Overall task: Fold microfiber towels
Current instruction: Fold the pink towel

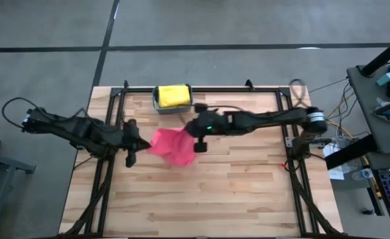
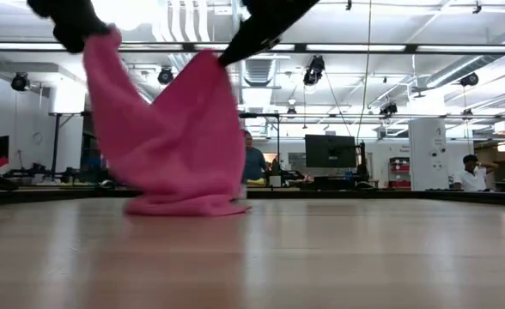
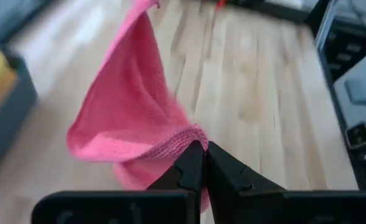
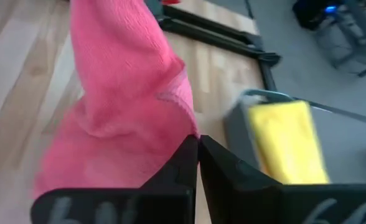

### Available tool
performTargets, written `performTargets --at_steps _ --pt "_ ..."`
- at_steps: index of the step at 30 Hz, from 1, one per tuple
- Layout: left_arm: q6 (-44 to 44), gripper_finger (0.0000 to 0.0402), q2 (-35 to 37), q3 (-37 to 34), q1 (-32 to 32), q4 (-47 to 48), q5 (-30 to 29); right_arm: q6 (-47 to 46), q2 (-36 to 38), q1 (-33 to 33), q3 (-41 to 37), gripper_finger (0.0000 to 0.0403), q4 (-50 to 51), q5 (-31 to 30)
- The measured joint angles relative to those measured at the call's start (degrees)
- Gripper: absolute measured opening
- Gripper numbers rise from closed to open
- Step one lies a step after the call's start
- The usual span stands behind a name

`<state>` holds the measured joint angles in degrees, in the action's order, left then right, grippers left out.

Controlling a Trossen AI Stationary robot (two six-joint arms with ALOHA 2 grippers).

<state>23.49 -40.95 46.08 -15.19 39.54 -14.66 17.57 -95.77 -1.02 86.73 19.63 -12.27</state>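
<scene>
Both arms' upper parts are cut off in the low view, where the left gripper (image 3: 203, 163) and right gripper (image 4: 197, 155) each pinch a pink towel (image 1: 172, 145) corner, its bottom sagging onto the table (image 1: 248, 186) below them.

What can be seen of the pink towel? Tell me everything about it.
The pink towel is a soft, fuzzy cloth with a stitched hem. It hangs between both arms: the left pincer is shut on one edge and the right pincer on another. The middle sags, and its lowest folds bunch on the wooden table, in front of the bin holding a yellow towel.
</scene>
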Motion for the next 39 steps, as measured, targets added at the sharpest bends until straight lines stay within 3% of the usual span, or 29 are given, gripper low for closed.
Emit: performTargets --at_steps 8,13,16,20,26,30,34,39 --pt "-7.8 0.0 2.4 6.1 0.1 -3.1 -0.8 -4.2 15.5 0.0 -10.5 0.0008 -1.3 -0.4" --pt "-9.4 0.0 1.6 4.5 0.1 -3.4 1.1 -6.2 19.6 0.9 -20.7 0.0008 -4.0 -0.2" --pt "-9.2 0.0 0.3 2.4 0.1 -3.3 4.8 -7.5 21.4 1.7 -27.2 0.0008 -8.0 3.3" --pt "-8.9 0.0 -2.3 -0.8 0.1 -3.9 14.3 -9.3 21.9 3.9 -33.8 0.0008 -9.8 10.6" --pt "-7.6 0.0 -8.7 -7.2 -1.2 -18.2 24.5 -17.7 21.5 7.3 -38.5 0.0008 -12.1 22.6" --pt "-6.2 0.0 -14.8 -10.4 -2.9 -27.2 30.7 -22.7 19.7 10.1 -39.7 0.0008 -13.6 23.3" --pt "-1.6 0.0 -21.1 -10.6 -4.8 -28.3 31.6 -24.4 16.9 12.7 -39.6 0.0008 -14.7 24.9" --pt "3.3 0.0 -26.8 -10.5 -6.3 -27.9 31.5 -24.2 14.0 13.5 -37.5 0.0008 -14.9 22.1"
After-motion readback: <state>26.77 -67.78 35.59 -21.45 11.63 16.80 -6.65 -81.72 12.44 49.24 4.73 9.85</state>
